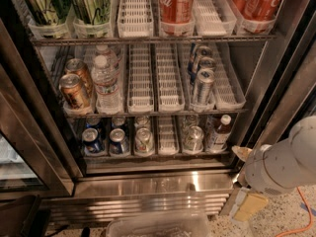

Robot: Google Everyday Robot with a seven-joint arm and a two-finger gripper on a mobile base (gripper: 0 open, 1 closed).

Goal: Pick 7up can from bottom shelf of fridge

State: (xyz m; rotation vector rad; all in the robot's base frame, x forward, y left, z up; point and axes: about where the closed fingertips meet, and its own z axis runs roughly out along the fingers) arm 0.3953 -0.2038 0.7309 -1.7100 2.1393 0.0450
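The fridge (276, 68) stands open with its wire racks in view. On the bottom shelf a small can with a silver top and pale greenish body, the 7up can (144, 139), stands in the middle tray. Two dark blue cans (93, 140) stand to its left, and another silvery can (194, 138) to its right. My white arm (281, 164) comes in at the lower right, outside the fridge by the door frame. My gripper (249, 206) hangs low by the floor, well right of and below the 7up can, holding nothing that I can see.
A small bottle (218, 132) stands at the right end of the bottom shelf. The middle shelf holds brown cans (74, 90), water bottles (106, 85) and slim silver-blue cans (202, 85). A clear bin (158, 225) lies on the floor in front. An orange cable (308, 216) runs at the lower right.
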